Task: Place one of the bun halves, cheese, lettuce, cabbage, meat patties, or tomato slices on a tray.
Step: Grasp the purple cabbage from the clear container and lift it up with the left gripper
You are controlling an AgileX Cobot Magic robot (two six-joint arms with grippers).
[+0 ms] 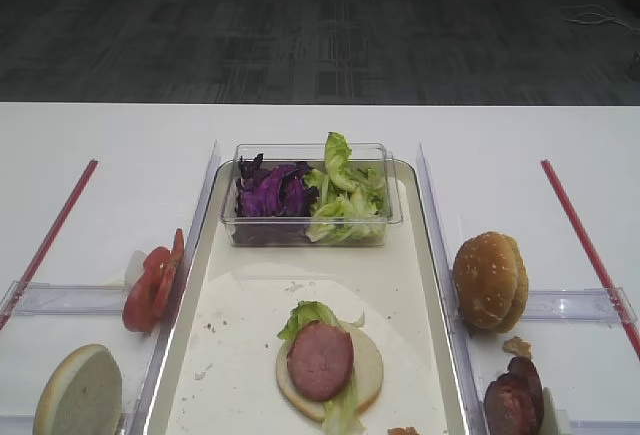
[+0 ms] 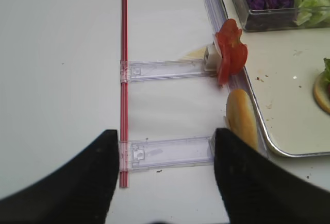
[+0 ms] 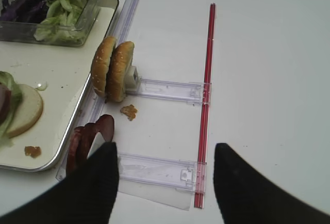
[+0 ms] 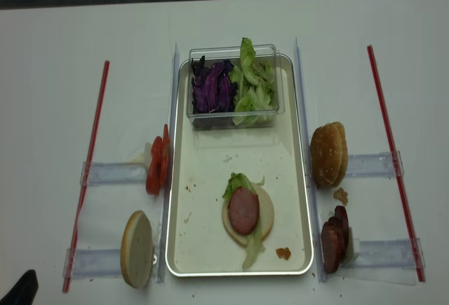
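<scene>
We see both grippers, left (image 2: 164, 175) & right (image 3: 165, 183), jaws apart w/ nothing held, patty (image 1: 320, 360) on bun mid-bottom of tray (image 1: 250, 345).

You see a white table (image 4: 56, 38) carrying the tray (image 4: 203, 249) in the middle, flanked by clear plastic rails (image 4: 112, 173) and red strips (image 4: 88, 172), with a crumb (image 4: 341, 195) lying right of the tray.

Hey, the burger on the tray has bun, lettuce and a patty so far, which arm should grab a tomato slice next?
Probably left. The tomato slices stand left of the tray, just ahead of the open left gripper.
</scene>
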